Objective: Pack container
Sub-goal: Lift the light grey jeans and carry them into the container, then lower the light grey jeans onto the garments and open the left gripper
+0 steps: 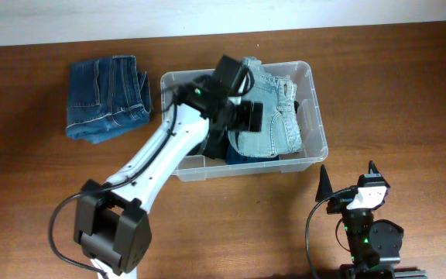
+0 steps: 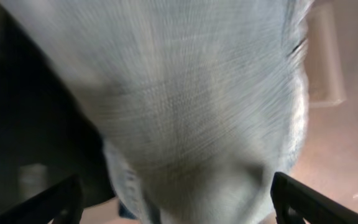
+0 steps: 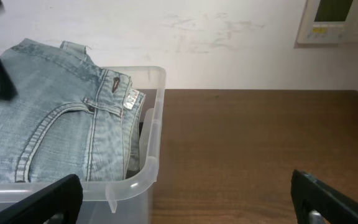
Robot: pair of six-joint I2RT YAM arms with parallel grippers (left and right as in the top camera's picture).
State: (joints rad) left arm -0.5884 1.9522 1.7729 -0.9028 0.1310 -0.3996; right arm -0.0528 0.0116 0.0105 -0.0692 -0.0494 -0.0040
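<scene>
The container (image 1: 314, 108) is being viewed mid-table, filled with light jeans (image 1: 277, 116) whose small waistband tag (image 3: 129, 99) is too blurred to be read. The left gripper (image 2: 176, 193) is being held against that denim, jaws wide apart. The right gripper (image 1: 348, 167) is being held agape near the container's front right corner, and dark folded jeans (image 1: 107, 97) are being left on the table beside the container's left wall.

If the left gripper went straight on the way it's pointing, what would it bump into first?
The light blue jeans. They fill the wrist view right in front of the left gripper, lying on top in the container. The picture is blurry, so how near they are is unclear.
</scene>
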